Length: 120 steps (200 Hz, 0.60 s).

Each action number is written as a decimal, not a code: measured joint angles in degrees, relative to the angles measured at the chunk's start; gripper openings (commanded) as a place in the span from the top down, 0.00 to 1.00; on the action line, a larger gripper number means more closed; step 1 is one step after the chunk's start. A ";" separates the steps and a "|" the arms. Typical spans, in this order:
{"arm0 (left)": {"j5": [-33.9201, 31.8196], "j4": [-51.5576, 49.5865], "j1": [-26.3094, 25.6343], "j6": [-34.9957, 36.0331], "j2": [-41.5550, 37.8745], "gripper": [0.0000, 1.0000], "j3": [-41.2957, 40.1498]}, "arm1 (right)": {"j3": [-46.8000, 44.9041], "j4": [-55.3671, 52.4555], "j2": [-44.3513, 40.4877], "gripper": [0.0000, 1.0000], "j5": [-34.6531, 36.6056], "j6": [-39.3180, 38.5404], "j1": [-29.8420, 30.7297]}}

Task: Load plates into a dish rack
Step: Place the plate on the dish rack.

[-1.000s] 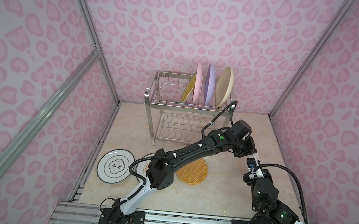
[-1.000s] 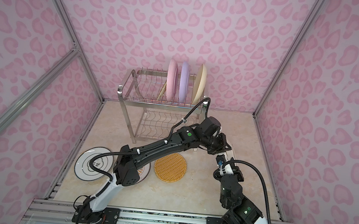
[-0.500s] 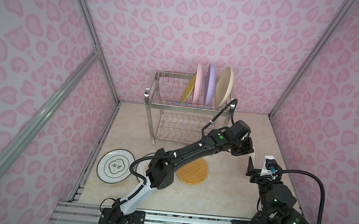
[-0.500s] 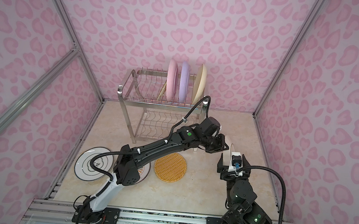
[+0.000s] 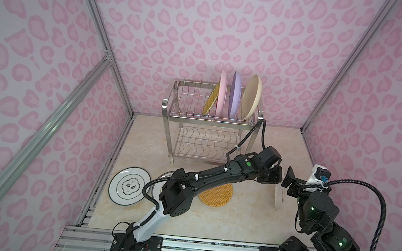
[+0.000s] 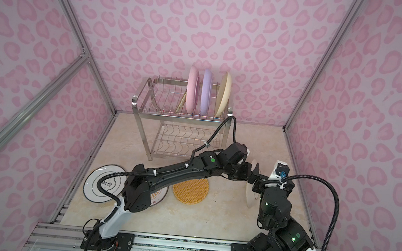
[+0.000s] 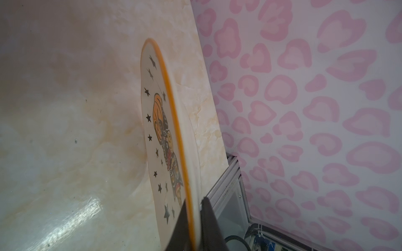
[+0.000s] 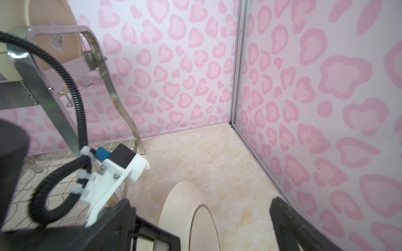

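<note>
Marble tabletop (image 5: pixel 248 225): upright plate handover.
My left gripper (image 7: pixel 194 201) clamps the star plate (image 7: pixel 156 121) by its rim; my right gripper (image 8: pixel 201 202) gapes around it. I should back the right away, still open, while the left keeps hold.

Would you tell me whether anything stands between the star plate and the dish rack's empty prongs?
Nothing visible bars the dish rack; only the open right gripper straddles the star plate, held by the left gripper.

right jaws: shut → wide open | star plate (image 7: pixel 161 134): released, now in left jaws alone
</note>
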 measured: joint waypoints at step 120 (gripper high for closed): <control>-6.19 6.05 -3.08 9.38 -31.50 0.96 -22.27 | -1.81 0.46 7.17 0.01 -40.70 14.88 -34.40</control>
